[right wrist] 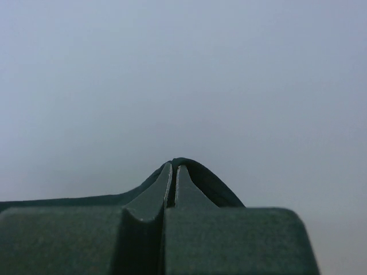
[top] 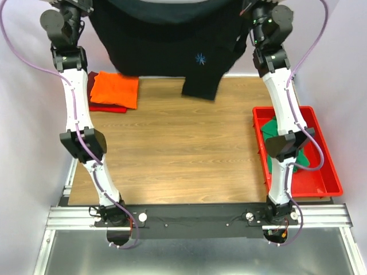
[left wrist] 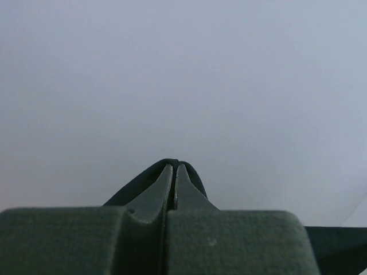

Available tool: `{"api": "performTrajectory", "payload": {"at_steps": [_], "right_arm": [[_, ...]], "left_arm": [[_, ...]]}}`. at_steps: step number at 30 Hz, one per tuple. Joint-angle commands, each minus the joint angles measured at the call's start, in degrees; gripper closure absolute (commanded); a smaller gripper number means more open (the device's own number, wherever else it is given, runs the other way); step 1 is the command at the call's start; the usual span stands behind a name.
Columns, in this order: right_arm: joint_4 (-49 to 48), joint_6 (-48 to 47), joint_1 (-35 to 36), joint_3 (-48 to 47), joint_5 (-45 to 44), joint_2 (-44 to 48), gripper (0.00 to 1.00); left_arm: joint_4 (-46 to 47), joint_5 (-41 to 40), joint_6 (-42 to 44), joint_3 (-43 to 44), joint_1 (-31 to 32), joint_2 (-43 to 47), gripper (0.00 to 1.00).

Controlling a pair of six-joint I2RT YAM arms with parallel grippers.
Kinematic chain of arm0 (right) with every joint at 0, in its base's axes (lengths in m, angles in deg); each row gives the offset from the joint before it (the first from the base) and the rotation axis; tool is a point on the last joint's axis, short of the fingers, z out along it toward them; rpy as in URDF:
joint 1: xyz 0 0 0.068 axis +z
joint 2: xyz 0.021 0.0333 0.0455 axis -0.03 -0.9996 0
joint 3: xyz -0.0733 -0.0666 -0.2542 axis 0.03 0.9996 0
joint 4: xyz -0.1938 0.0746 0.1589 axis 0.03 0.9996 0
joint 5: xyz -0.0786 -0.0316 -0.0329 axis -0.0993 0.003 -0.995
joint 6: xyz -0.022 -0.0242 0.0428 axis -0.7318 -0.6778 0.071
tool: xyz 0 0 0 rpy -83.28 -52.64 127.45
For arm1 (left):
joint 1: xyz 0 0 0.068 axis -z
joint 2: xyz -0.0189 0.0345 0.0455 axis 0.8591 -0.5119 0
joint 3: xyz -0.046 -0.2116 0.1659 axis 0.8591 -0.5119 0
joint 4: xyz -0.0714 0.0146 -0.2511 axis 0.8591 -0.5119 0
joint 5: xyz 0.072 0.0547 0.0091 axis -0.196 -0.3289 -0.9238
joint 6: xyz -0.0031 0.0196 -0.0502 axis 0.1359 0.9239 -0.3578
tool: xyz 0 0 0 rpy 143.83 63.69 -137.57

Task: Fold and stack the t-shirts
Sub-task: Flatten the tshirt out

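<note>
The black t-shirt [top: 166, 40] hangs spread in the air above the far edge of the table, with a small blue mark on it. My left gripper [left wrist: 174, 167] is shut on one top corner of the black cloth [left wrist: 198, 179]. My right gripper [right wrist: 174, 167] is shut on the other top corner [right wrist: 215, 183]. Both grippers are at the very top of the top view and mostly cut off. A folded bright orange t-shirt [top: 114, 89] lies on a dark red one [top: 106, 107] at the far left. The green t-shirt [top: 275, 133] lies in the bin.
A red plastic bin [top: 321, 166] stands at the right edge of the wooden table [top: 178, 149]. A white wall fills both wrist views. The arms' mounting rail [top: 195, 217] runs along the near edge.
</note>
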Motion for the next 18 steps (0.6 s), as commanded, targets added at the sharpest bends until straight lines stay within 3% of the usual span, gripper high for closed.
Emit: {"api": "performTrajectory", "payload": {"at_steps": [1, 8, 15, 18], "right_arm": [[-12.5, -2.5, -0.2, 1.7, 1.2, 5.8, 1.00], [-13.7, -0.1, 0.0, 28.2, 0.0, 16.7, 1.00], [-13.1, 11.2, -0.2, 69.8, -2.7, 34.4, 0.99], [-8.9, 15.4, -0.2, 78.5, -2.6, 38.2, 0.99]], "left_arm": [[11.8, 2.3, -1.2, -3.1, -2.0, 4.8, 1.00], [11.9, 5.1, 1.0, -17.8, -2.8, 8.7, 1.00], [12.6, 3.1, -0.3, -54.6, -2.9, 21.5, 1.00], [10.0, 0.4, -3.6, -69.9, -2.9, 25.7, 1.00]]}}
